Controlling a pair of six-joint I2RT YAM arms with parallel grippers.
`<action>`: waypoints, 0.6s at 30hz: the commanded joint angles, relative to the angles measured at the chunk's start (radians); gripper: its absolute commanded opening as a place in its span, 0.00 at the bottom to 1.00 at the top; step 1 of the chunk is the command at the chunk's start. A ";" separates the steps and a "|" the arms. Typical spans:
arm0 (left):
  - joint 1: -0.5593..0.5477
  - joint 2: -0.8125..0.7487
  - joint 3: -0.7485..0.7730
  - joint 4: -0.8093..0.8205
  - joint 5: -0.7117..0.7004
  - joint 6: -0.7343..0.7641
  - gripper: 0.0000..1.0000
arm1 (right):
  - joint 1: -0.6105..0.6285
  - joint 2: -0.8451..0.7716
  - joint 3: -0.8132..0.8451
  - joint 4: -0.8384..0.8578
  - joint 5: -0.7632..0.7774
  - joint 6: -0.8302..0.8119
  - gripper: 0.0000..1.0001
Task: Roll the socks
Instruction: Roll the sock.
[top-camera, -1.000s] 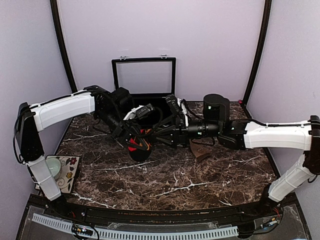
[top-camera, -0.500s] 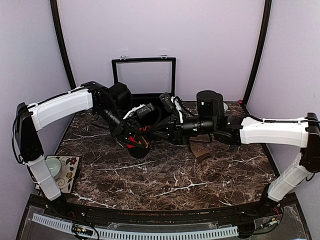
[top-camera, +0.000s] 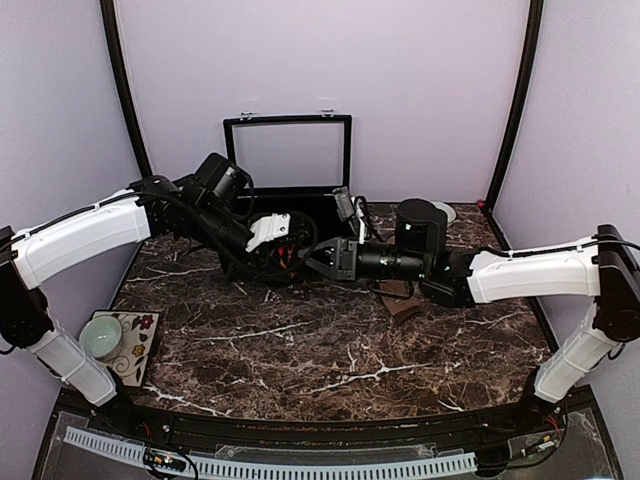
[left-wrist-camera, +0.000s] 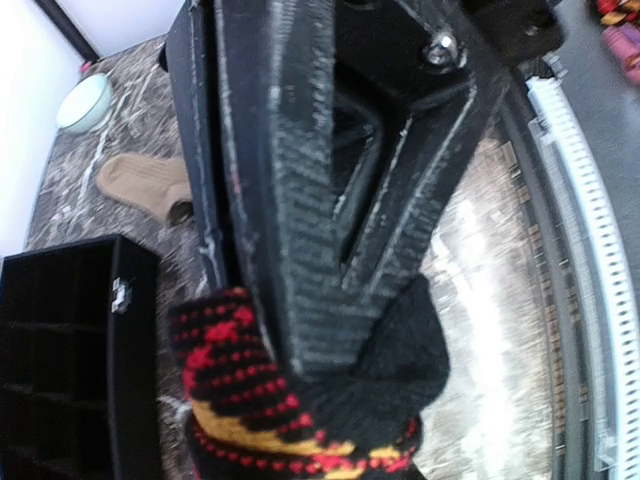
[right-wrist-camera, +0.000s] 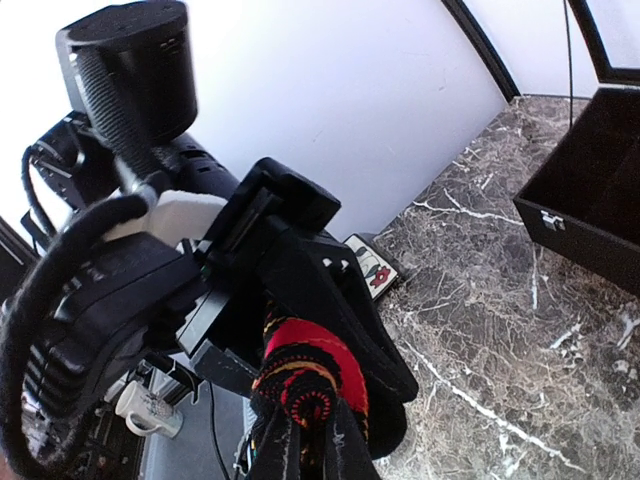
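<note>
R pincer (right-wrist-camera: 305, 445) is clenched on the argyle sock (right-wrist-camera: 312, 385), held up off the tabletop (top-camera: 330, 350). L pincer (left-wrist-camera: 322, 352) meets it from the opposite side, tips pressed in the same sock; gripping or not, cannot tell. Tan sock (top-camera: 400, 298) lies flat behind R pincer, under its arm.

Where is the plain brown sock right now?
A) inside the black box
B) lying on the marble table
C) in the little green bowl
B: the brown sock lies flat on the marble table, outside the black box.
</note>
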 joint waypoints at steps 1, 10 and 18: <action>-0.038 -0.017 -0.034 0.072 -0.137 0.064 0.27 | 0.003 0.038 0.015 0.113 0.048 0.167 0.00; -0.092 -0.040 -0.130 0.236 -0.452 0.143 0.27 | 0.001 0.097 0.000 0.103 0.132 0.322 0.00; -0.138 -0.036 -0.188 0.341 -0.621 0.170 0.18 | -0.007 0.163 0.042 0.103 0.078 0.411 0.00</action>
